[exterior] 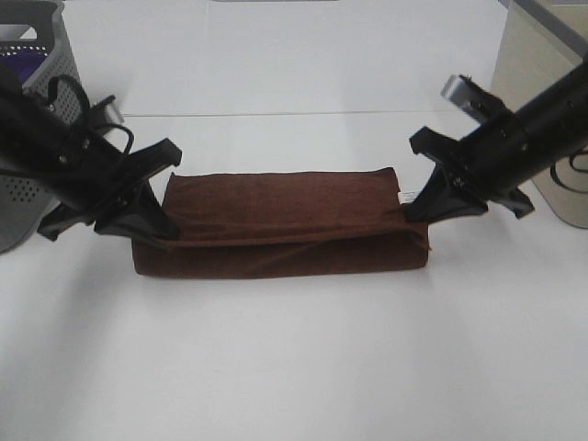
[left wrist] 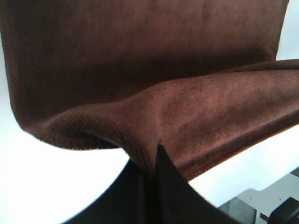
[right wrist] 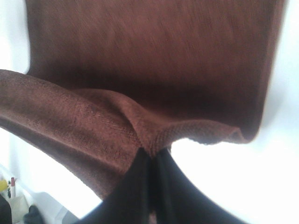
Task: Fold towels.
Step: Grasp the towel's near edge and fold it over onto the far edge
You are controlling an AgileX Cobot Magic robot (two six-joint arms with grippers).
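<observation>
Left gripper (left wrist: 156, 161) clenched on the towel's (exterior: 276, 216) top-layer edge at its left end. Right gripper (right wrist: 149, 158) clenched likewise at the right end, near the white tag (exterior: 402, 197). Likely paired so the fold stays even. Towel lies mid-table (exterior: 294, 367), a long strip.

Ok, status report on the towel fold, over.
Left gripper and right gripper both shut on towel ends. Towel folded over on table, top layer pinched. Nothing blocking; grey basket apart, far left.
</observation>
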